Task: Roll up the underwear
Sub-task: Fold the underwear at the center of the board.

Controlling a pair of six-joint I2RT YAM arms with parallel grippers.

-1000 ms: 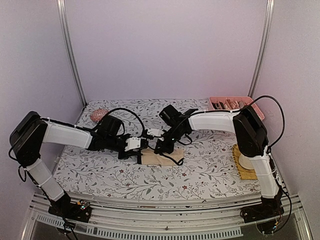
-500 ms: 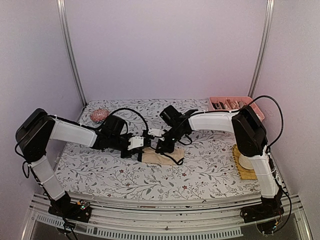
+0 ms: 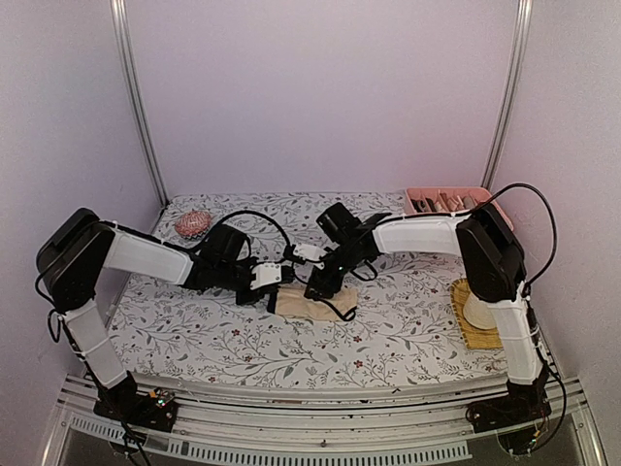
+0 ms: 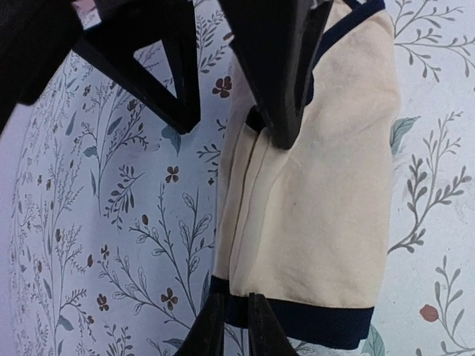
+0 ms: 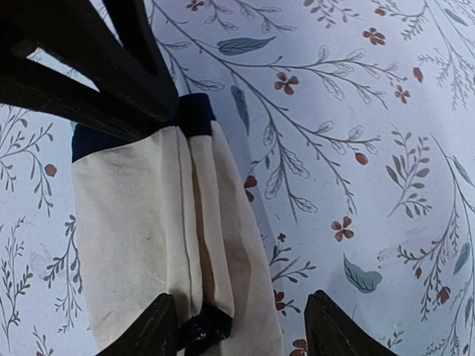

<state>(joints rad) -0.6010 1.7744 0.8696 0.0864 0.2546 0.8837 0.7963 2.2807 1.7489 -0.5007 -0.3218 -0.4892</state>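
**A:** The beige briefs (image 3: 312, 305) lie folded mid-table. The left gripper (image 4: 236, 330) is narrowed on the dark hem at the left end, and the right gripper (image 5: 249, 326) stands wide over the cloth.

**B:** The risk is that with only one pinch holding, a pull could spring the fold open.

**A:** A second ago the right jaws were shut, and the left arm has edged rightward.

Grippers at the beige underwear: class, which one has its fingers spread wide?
The right gripper: its fingers stand far apart, one at the beige underwear's hem. The left gripper's fingers are close together on the other hem.
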